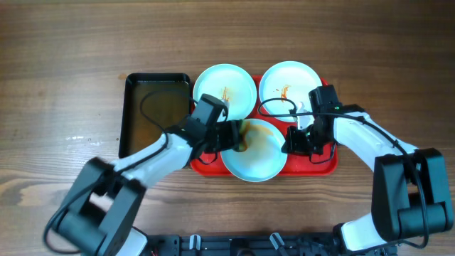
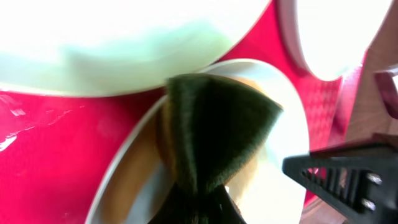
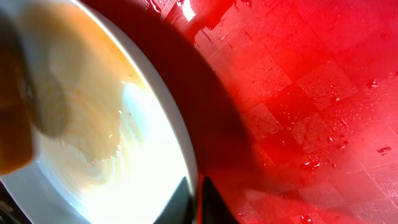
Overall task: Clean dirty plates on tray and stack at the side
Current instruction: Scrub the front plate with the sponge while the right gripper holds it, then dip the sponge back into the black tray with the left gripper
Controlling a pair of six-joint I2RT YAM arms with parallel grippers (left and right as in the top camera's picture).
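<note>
Three pale plates lie on the red tray (image 1: 328, 168). The back left plate (image 1: 225, 91) and back right plate (image 1: 289, 84) carry orange-red smears. The front plate (image 1: 263, 162) has a brownish wet film. My left gripper (image 1: 237, 135) is shut on a dark green sponge (image 2: 214, 124) and presses it on the front plate's left part (image 2: 283, 143). My right gripper (image 1: 291, 140) is shut on that plate's right rim, one finger on each side (image 3: 196, 199). The plate's smeared inside (image 3: 124, 155) fills the left of the right wrist view.
A black rectangular tray (image 1: 156, 107) with brownish liquid sits left of the red tray. Wet red tray floor (image 3: 298, 112) lies right of the gripped rim. Bare wooden table (image 1: 64, 85) surrounds both trays.
</note>
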